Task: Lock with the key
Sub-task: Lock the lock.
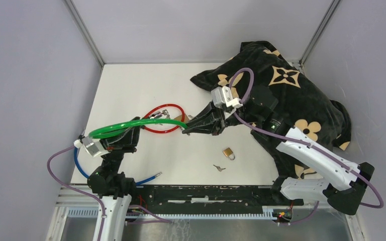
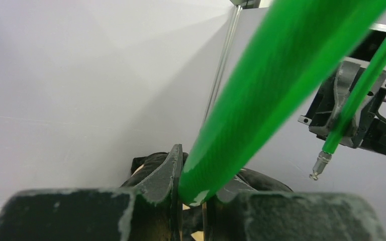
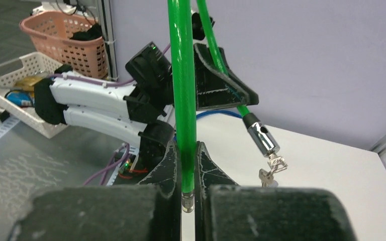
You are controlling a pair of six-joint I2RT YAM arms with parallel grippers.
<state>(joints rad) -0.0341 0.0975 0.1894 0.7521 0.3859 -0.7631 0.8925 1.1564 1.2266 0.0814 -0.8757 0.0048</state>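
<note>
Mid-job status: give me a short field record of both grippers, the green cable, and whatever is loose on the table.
left gripper: shut on green cable
right gripper: shut on green cable, near its metal tip
lock end: hangs free in the air, keys dangling from it
red cable: lying on table
padlock: on table, small key near it, not touching
black cloth: far right of table

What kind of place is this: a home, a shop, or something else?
Most likely a robotics lab test cell: a white table closed in by plain panel walls, a robot arm bolted at its edge, and an orange basket of gear outside.
</note>
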